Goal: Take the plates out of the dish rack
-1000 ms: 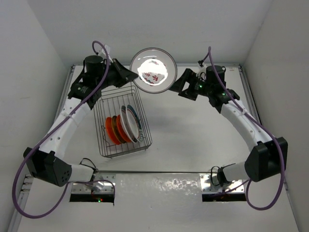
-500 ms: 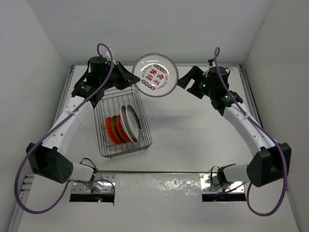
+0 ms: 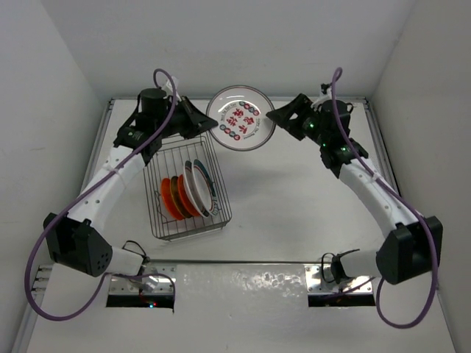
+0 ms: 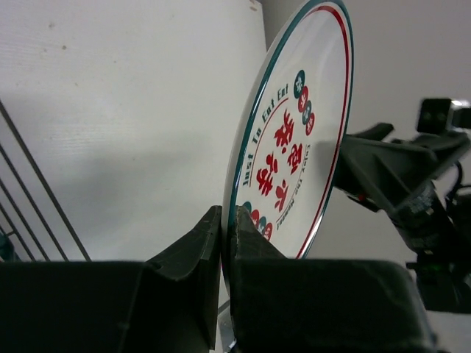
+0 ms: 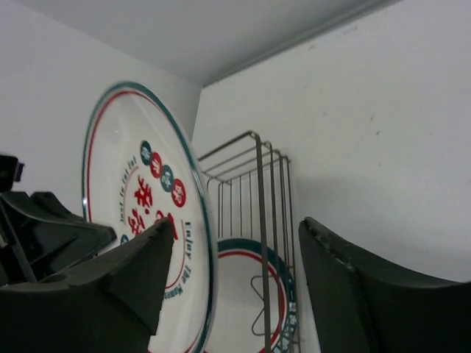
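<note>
Dish rack [image 3: 188, 220]: beside left arm; orange plates [image 3: 172, 197], white plates [image 3: 197, 188] upright inside. Left gripper [image 3: 212, 126]: jaws pinched on left rim of patterned plate [image 3: 241, 118], held on edge, aloft past rack's far end. Right gripper [image 3: 274, 118]: jaws spread, plate's right rim between them, unclamped.

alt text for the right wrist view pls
A white plate with red characters and a green-and-red rim is upright between the open jaws of the right gripper. Behind it, the wire dish rack holds another green-rimmed plate.
</note>
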